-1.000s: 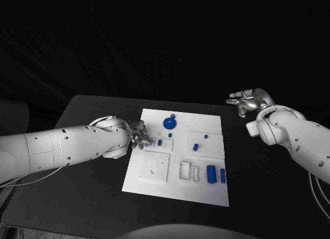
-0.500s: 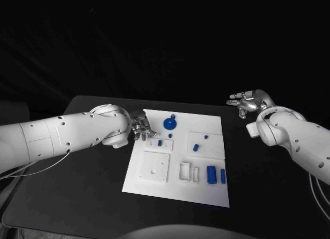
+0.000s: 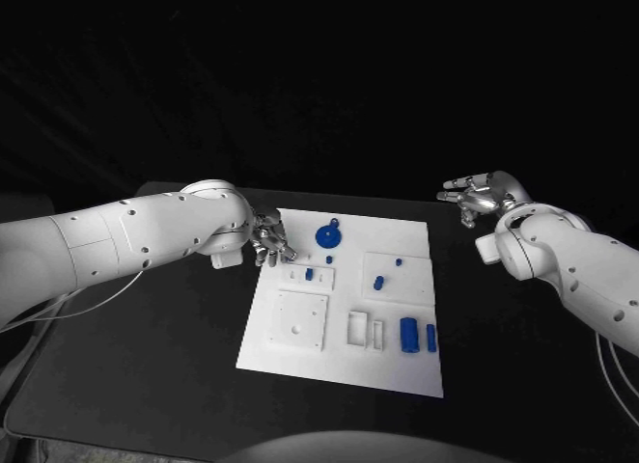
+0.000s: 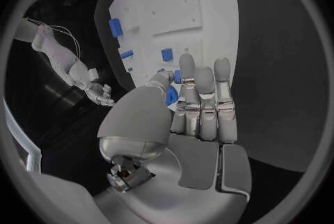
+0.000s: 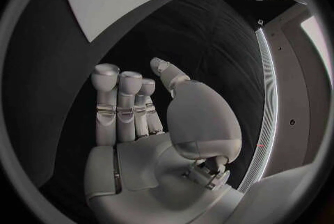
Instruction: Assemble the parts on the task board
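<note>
The white task board (image 3: 299, 352) lies mid-table with blue parts on it: a round part (image 3: 328, 235) at its far end, small parts (image 3: 309, 275) (image 3: 379, 284) in the middle, and two cylinders (image 3: 408, 337) near the front. My left hand (image 3: 269, 242) hovers at the board's far left edge, beside the round part, fingers straight and together (image 4: 203, 101). A patch of blue (image 4: 171, 96) shows in the gap between its thumb and fingers; a small part looks gripped. My right hand (image 3: 476, 196) hangs off the board's far right, fingers together (image 5: 125, 107).
A raised square plate (image 3: 300, 320) and white slots (image 3: 359, 330) sit on the board's near half. Black table (image 3: 152, 367) surrounds the board on all sides. The table's far edge runs just behind both hands.
My left hand has moved slightly away from me along the board's left edge, staying near the small middle parts. The right hand has not moved.
</note>
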You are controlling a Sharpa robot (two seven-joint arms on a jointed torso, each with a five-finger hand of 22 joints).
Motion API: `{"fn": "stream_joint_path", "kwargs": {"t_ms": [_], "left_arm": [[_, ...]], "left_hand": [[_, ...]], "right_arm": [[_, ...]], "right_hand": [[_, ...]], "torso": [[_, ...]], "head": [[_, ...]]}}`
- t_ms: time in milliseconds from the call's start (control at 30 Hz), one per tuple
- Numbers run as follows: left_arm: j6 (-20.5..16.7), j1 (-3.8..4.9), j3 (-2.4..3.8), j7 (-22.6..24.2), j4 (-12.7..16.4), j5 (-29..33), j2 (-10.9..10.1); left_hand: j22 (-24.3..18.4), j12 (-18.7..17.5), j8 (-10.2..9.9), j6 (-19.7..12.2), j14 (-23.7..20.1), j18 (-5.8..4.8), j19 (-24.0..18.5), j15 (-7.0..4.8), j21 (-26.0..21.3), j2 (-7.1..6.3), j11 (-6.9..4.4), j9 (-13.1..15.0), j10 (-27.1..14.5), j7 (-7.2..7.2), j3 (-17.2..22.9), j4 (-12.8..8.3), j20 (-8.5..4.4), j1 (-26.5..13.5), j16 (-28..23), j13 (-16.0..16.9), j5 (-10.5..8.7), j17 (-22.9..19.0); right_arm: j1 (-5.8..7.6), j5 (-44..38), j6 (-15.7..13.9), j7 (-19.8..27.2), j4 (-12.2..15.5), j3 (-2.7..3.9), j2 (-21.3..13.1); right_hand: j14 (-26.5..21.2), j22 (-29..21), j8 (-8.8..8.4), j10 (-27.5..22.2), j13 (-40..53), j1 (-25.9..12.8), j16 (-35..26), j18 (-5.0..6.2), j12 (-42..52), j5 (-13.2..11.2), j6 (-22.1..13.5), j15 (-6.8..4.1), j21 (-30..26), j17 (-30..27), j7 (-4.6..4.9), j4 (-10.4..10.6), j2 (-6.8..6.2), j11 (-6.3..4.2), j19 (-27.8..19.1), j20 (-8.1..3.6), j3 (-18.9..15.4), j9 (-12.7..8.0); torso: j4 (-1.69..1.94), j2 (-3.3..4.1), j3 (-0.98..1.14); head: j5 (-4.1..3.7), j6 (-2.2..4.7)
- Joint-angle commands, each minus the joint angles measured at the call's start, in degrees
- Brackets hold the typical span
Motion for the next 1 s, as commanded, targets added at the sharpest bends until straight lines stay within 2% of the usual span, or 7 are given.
{"fn": "stream_joint_path", "kwargs": {"t_ms": [33,233,567,1000], "left_arm": [[8.24,0.23,0.02,2.39,-1.49,1.48,0.79],[8.76,0.31,-0.15,3.78,-3.2,1.2,1.86],[7.92,0.31,-0.64,6.28,-2.68,-4.11,2.52],[9.4,0.31,-0.95,6.69,-2.99,-9.57,3.74]], "left_hand": [[1.17,0.64,0.51,-0.67,-0.78,-0.14,-0.68,0.0,0.29,0.8,-0.01,0.27,-0.87,0.06,7.0,-7.41,0.06,0.24,0.67,0.09,-0.53,-0.5],[1.16,1.68,0.97,-1.18,-1.2,-0.1,-0.85,0.06,0.45,1.15,0.04,0.43,-1.55,0.13,6.87,-7.43,0.13,0.41,1.61,0.05,-1.11,-1.62],[1.17,2.11,1.28,-1.25,-1.27,-0.07,-0.83,0.05,0.61,1.18,0.04,0.5,-1.67,0.19,6.89,-7.57,0.11,0.53,2.14,0.06,-1.11,-1.96],[1.18,2.57,1.44,-1.22,-1.4,-0.03,-0.94,0.05,0.88,1.09,0.03,0.29,-1.79,0.21,6.91,-7.86,0.11,0.74,2.7,-0.09,-1.06,-2.63]], "right_arm": [[-0.04,-0.42,0.91,0.17,0.01,0.02,0.13],[-0.04,-0.42,0.9,0.18,-0.01,0.02,0.28],[-0.04,-0.43,0.89,0.21,-0.02,0.02,0.47],[-0.04,-0.43,0.93,0.21,-0.09,0.02,0.67]], "right_hand": [[0.26,0.65,-0.09,-0.98,0.05,-0.22,-0.18,0.84,-0.2,0.11,0.44,-0.04,-0.25,-0.02,0.15,-0.01,0.17,-0.43,3.04,-0.06,0.35,0.06],[0.23,0.63,-0.09,-1.0,0.05,-0.27,-0.24,0.83,-0.2,0.16,0.42,-0.03,-0.29,-0.06,0.17,-0.24,0.21,-0.43,3.03,-0.06,0.45,0.06],[0.23,0.63,-0.09,-1.0,0.05,-0.27,-0.24,0.83,-0.2,0.16,0.42,-0.03,-0.29,-0.06,0.17,-0.24,0.21,-0.43,3.03,-0.06,0.45,0.06],[0.23,0.63,-0.09,-1.0,0.05,-0.27,-0.24,0.83,-0.2,0.16,0.42,-0.03,-0.29,-0.06,0.17,-0.24,0.21,-0.43,3.03,-0.06,0.45,0.06]], "torso": [[0.09,-0.05,-0.02],[0.13,-0.05,-0.07],[0.12,-0.08,-0.07],[0.07,-0.04,-0.04]], "head": [[-0.05,-0.23],[-0.04,-0.48],[0.09,-0.68],[0.18,-0.85]]}}
